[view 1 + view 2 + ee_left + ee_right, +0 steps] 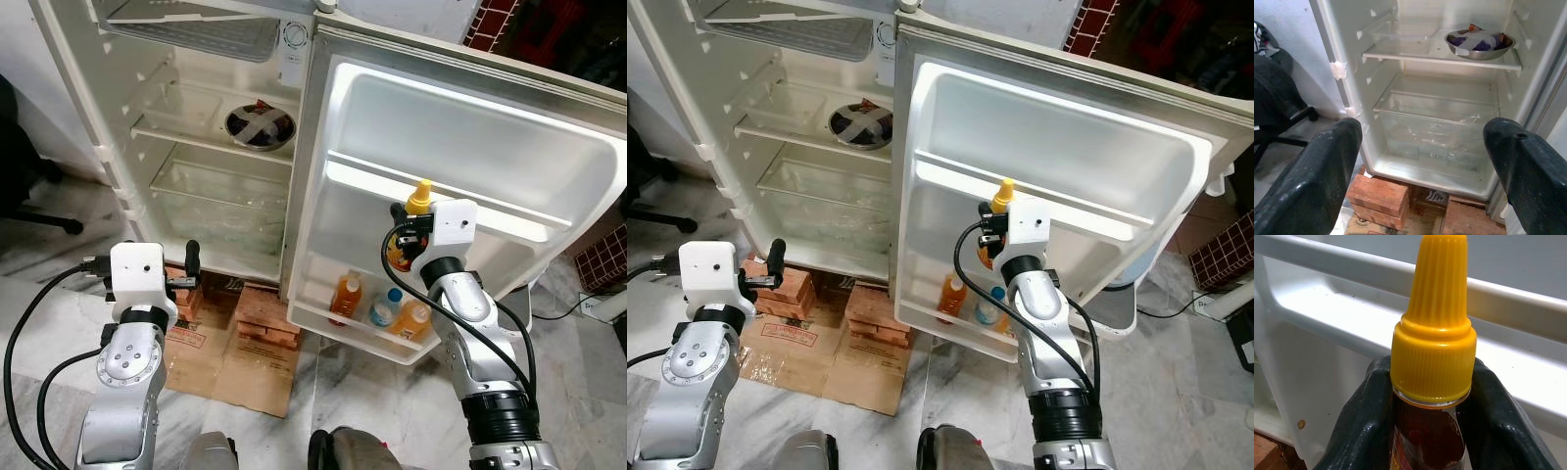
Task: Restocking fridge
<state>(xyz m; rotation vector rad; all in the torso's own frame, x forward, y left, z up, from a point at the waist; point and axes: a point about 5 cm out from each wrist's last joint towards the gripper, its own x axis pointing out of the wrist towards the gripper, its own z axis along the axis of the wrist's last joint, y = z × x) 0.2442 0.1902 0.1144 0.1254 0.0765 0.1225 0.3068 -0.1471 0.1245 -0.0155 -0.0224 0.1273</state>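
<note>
Marble floor, fridge [196, 147] standing open on a couple of bricks [266, 323] with flattened cardboard [240, 367] underneath. A steel bowl [260, 125] is on the middle shelf and the crisper drawer [1435, 117] below looks empty.

The right tool [407, 235] has its two black fingers [1359, 426] clamped around the neck of a sauce bottle [1432, 362], right under the yellow nozzle cap. The bottle is upright, long axis vertical, held in front of the door [460, 186] just below the upper door shelf [441, 196]. The bottom door rack [367, 333] sits lower down and already holds three bottles [387, 308]. So which shelf it's headed for, hard to say from here; I'd guess up and forward over the upper rail.

The left tool [186, 269] is open and empty, pointing at the fridge interior, well off to the side. The right arm is clearly the one doing the job.
</note>
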